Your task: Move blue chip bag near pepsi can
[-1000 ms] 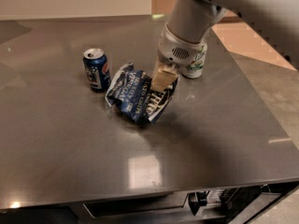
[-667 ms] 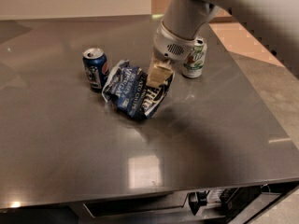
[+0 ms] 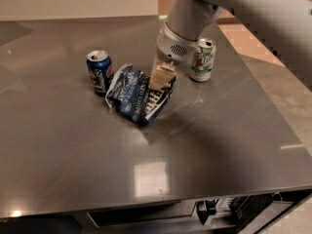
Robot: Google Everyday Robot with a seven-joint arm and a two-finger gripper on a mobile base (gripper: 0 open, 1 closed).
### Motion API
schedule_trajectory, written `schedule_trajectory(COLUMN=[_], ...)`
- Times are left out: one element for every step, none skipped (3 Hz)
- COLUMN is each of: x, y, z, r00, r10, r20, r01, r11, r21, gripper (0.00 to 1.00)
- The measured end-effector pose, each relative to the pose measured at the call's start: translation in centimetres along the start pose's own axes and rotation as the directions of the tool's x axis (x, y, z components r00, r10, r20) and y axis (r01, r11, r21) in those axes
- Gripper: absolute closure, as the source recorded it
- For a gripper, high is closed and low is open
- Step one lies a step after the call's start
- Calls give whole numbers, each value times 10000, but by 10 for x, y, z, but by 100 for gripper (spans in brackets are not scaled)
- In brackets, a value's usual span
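The blue chip bag (image 3: 135, 95), crumpled navy foil with white lettering, lies on the grey table (image 3: 68, 160) just right of the pepsi can (image 3: 100, 72). Its left edge almost touches the can. The can stands upright, blue with a round logo and a silver top. My gripper (image 3: 162, 79) comes down from the upper right and is opening at the bag's upper right edge. Its tan fingers (image 3: 163, 74) show above the foil.
A white-and-green can (image 3: 203, 60) stands upright to the right of my wrist, close behind the arm. The table's right edge (image 3: 273, 106) drops to a tiled floor. The front edge (image 3: 146, 204) has a drawer under it.
My gripper has moved left with the bag in it. The bag now sits closer to the pepsi can, and the white-and-green can has come out from behind the wrist.
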State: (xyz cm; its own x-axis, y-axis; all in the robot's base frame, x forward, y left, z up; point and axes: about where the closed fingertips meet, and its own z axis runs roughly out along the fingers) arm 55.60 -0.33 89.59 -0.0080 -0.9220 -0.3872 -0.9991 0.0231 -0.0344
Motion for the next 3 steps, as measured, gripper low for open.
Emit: schedule_trajectory(x=[-1,-2,-2], y=[-1,-1,-1], z=[1,3,3], r00=[10000,10000,10000], r10=[-14,-25,-25], r20=[15,28,28], r01=[14,25,25], r11=[10000,10000,10000], r21=[6,13,13], gripper=[13,0,0])
